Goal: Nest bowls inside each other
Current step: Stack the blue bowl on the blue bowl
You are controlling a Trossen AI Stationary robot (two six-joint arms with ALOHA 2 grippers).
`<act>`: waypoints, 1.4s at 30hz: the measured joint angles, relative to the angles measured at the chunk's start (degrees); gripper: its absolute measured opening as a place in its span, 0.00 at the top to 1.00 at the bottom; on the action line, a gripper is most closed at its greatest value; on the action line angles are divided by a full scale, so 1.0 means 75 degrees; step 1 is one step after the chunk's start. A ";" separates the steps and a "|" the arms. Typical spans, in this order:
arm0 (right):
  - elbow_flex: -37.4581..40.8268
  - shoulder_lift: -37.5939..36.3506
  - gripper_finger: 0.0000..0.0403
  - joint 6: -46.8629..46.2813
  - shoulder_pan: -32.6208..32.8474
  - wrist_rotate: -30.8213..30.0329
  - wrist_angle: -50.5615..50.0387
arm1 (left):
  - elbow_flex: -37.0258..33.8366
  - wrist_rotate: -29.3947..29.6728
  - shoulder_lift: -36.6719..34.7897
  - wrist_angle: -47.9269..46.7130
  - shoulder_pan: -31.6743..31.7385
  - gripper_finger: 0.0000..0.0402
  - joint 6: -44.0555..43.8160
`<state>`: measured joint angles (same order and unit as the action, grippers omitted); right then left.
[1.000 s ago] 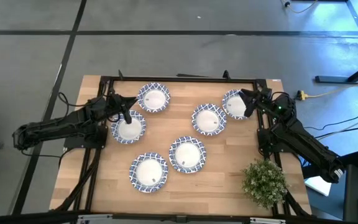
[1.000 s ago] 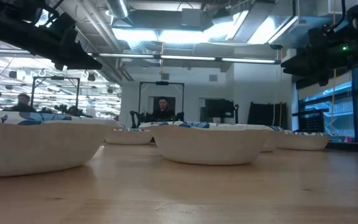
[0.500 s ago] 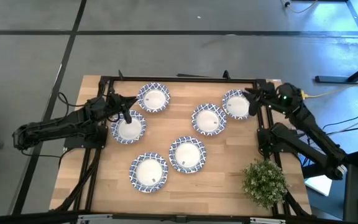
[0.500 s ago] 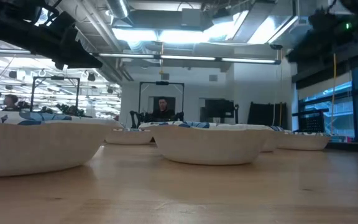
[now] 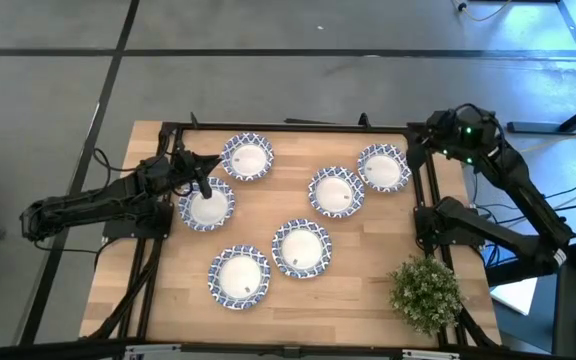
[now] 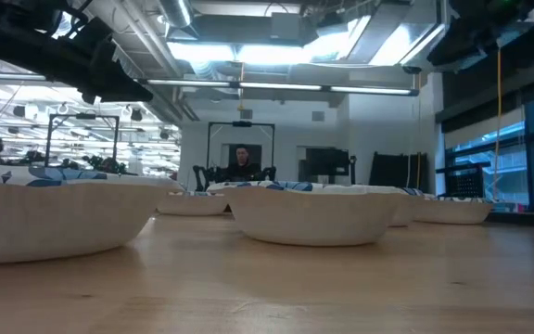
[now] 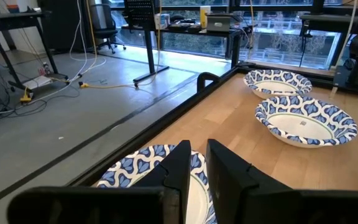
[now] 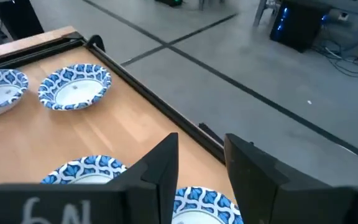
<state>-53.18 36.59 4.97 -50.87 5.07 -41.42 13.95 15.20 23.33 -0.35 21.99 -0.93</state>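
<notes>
A: White-and-blue bowls, six, all lying singly on the wooden counter, none inside another. High view positions: upper-left bowl; left bowl just below and left of it; centre bowl; upper-right bowl, close beside the centre one; lower-centre bowl; lower-left bowl.

B: Left pincer?

A: Left pincer sits over the upper edge of the left bowl, left of centre in the high view. In its wrist view the two dark fingers stand close with a narrow slot between them, above the patterned rim; they grip nothing that I can see. Whether they touch the rim, cannot tell.

B: Right pincer?

A: Right pincer is at the upper right of the high view, above the counter's black frame rail, just up and right of the upper-right bowl, apart from it. Its wrist view shows the fingers spread with a clear gap, empty, bowls lying beneath and beyond.

B: Anything else on the counter?

A: Green potted plant at the lower right corner, well apart from every bowl. Low view: bowls seen side-on in a row, a person far back in the room.
</notes>
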 joint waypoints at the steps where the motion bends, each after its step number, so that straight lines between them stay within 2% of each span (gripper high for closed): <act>1: -0.0043 0.0101 0.67 0.0017 0.0000 -0.0011 -0.0149 | 0.0000 0.0000 0.0000 -0.0002 -0.0002 0.88 0.0000; 6: 0.0094 0.0604 0.67 0.0141 0.0000 -0.0695 -0.1455 | 0.0001 0.0023 0.0000 -0.0004 0.0001 0.88 0.0000; 11: 0.0467 0.0935 0.67 0.0054 -0.0029 -0.1258 -0.1542 | -0.0002 0.0047 0.0000 -0.0004 0.0001 0.88 0.0003; 15: 0.0626 0.1306 0.67 -0.0054 -0.0416 -0.1707 -0.1981 | 0.0001 0.0084 0.0000 -0.0005 0.0001 0.88 0.0003; 26: 0.1178 0.2220 0.67 -0.0824 -0.1449 -0.1379 -0.1854 | 0.0001 0.0085 0.0000 -0.0004 0.0000 0.88 -0.0004; 30: 0.1369 0.2507 0.67 -0.1130 -0.1560 -0.1081 -0.1785 | 0.0001 0.0083 0.0000 -0.0004 0.0000 0.88 -0.0058; 42: 0.1386 0.3150 0.67 -0.1080 -0.1612 -0.1059 -0.1733 | 0.0001 0.0082 0.0000 -0.0004 0.0001 0.88 -0.0064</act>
<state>-42.78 60.21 -3.14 -62.96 -2.87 -54.42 13.96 15.81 23.33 -0.38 22.00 -1.41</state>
